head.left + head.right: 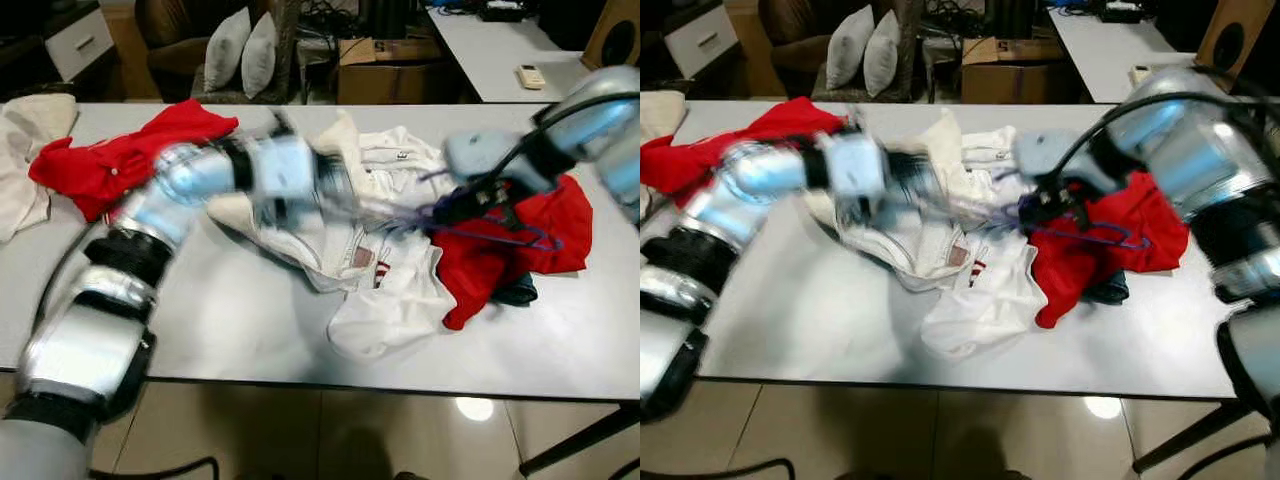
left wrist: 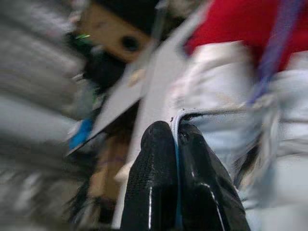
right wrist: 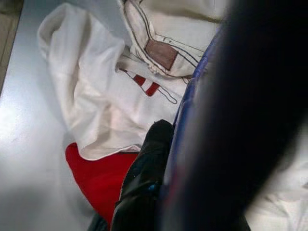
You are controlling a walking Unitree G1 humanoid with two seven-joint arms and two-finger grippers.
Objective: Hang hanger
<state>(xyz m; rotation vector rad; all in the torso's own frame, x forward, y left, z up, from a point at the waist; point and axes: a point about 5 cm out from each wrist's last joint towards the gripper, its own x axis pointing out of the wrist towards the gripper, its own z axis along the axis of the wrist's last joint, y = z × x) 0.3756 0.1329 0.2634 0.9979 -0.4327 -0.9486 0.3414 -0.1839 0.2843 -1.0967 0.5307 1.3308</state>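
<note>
Table (image 1: pixel 250 330) bears clothes (image 1: pixel 385 290); right fingers (image 3: pixel 144 178) grip hanger (image 1: pixel 490 235).

purple hanger (image 1: pixel 492 232), white shirt (image 1: pixel 385 300), red garment (image 1: pixel 520 245), grey table (image 1: pixel 230 320)

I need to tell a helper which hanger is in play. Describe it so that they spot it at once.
On the grey table, look at the red garment near its right end. The purple hanger lies across it, held by the right pincer: thin wire, unlike the surrounding cloth.
</note>
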